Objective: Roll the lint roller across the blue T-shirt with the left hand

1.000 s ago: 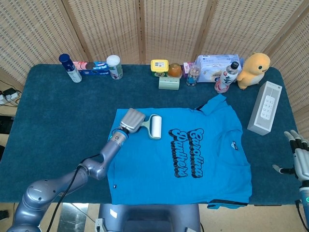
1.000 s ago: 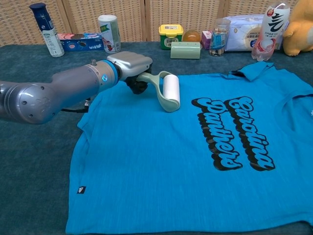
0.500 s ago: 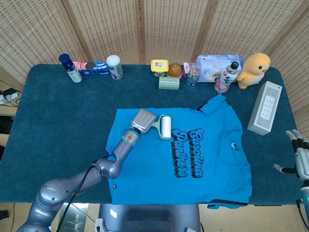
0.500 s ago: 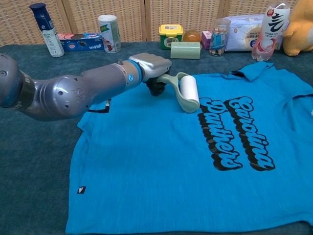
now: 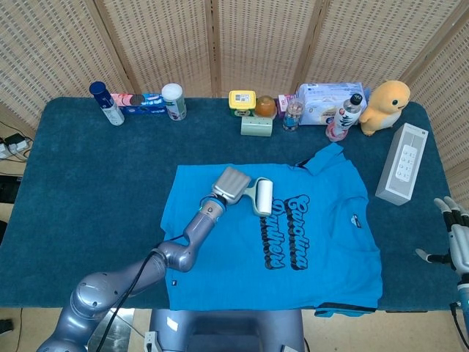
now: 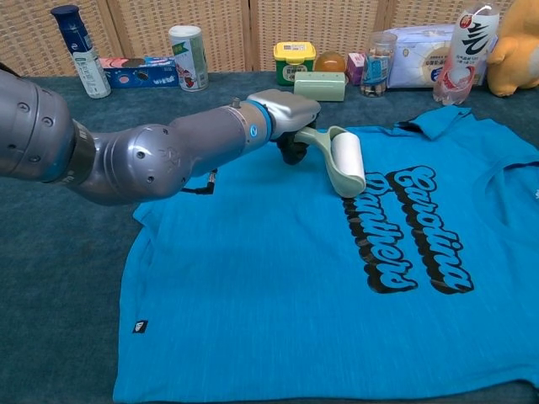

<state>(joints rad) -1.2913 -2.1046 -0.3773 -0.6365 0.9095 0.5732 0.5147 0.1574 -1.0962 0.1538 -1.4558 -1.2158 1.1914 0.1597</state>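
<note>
A blue T-shirt point(image 5: 220, 257) point(image 6: 278, 295) with black lettering lies flat on the dark blue table. My left hand point(image 5: 232, 183) point(image 6: 286, 118) grips the pale green handle of the lint roller point(image 5: 262, 197) point(image 6: 346, 162). The roller's white drum rests on the shirt at the left edge of the lettering. My right hand point(image 5: 454, 236) hangs off the table's right edge with its fingers apart and nothing in it; the chest view does not show it.
Along the table's far edge stand bottles point(image 5: 107, 103), a white can point(image 5: 174, 101), small jars and boxes point(image 5: 253, 110), a tissue pack point(image 5: 326, 99) and an orange plush Charmander point(image 5: 386, 105). A white box point(image 5: 401, 163) lies right of the shirt.
My left hand has pushed the lint roller rightward a short way over the shirt, from just left of the lettering to its start. The right hand has barely moved.
</note>
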